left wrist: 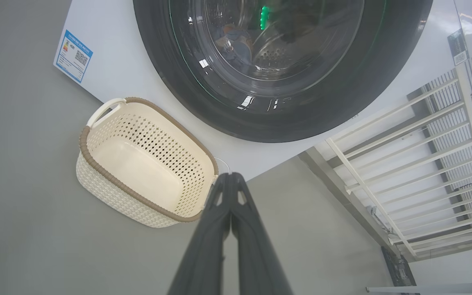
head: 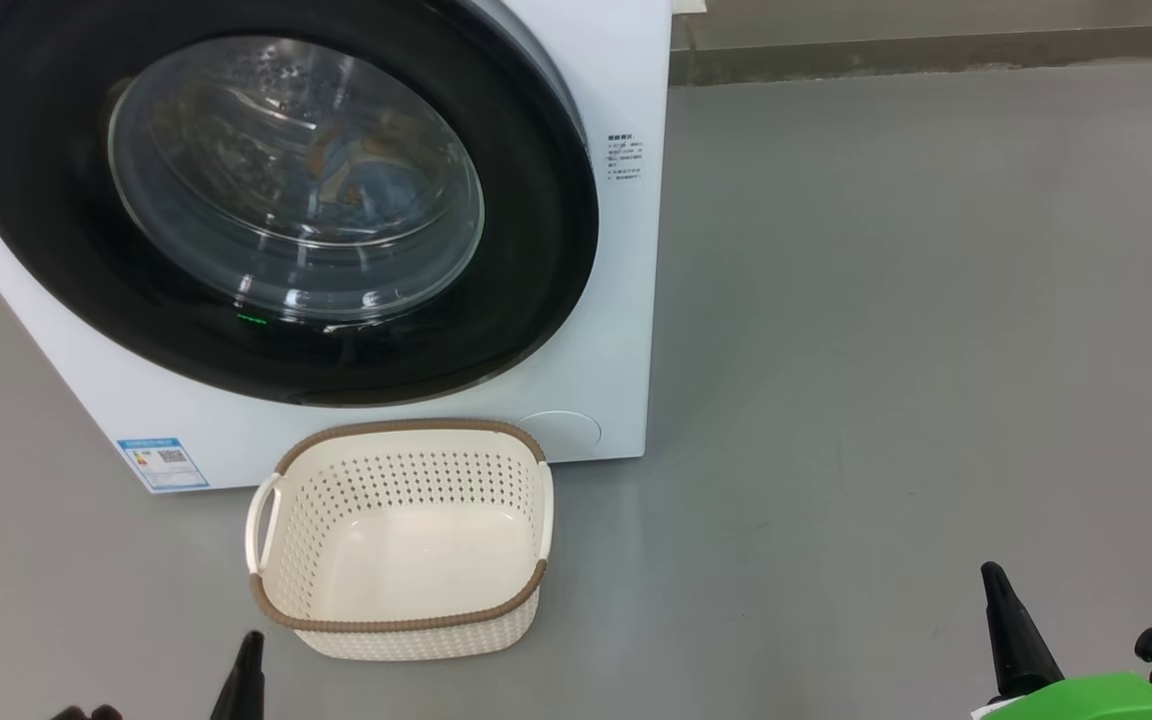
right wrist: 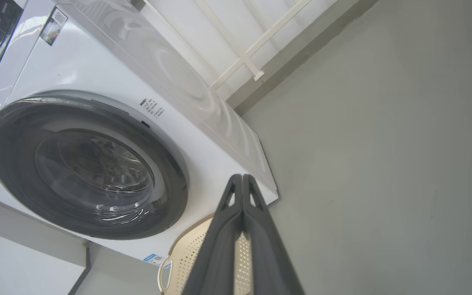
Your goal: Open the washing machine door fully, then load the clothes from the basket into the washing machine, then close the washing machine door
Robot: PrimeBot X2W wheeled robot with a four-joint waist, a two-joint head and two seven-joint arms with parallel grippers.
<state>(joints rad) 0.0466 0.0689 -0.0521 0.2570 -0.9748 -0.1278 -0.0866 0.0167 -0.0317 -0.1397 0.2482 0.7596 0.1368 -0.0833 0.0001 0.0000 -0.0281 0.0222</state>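
The white washing machine [head: 626, 330] stands at the upper left, its black-rimmed round door [head: 536, 250] lying shut against the front. Blue and brown cloth [head: 366, 165] shows behind the glass. On the floor just before the machine sits the cream basket [head: 406, 428], with nothing inside. My left gripper [head: 248, 650] is shut, low and just left of the basket's near corner. Its closed tips [left wrist: 231, 176] point past the basket [left wrist: 158, 147] toward the door [left wrist: 170, 90]. My right gripper [head: 998, 590] is shut too, far right of the basket; in the right wrist view [right wrist: 242, 178] it points at the machine's corner.
Grey floor [head: 886, 350] stretches open to the right of the machine. A wall base [head: 936, 50] runs along the back. A white barred railing [left wrist: 424, 164] stands beside the machine. A green part of my right arm [head: 1106, 700] sits at the lower right.
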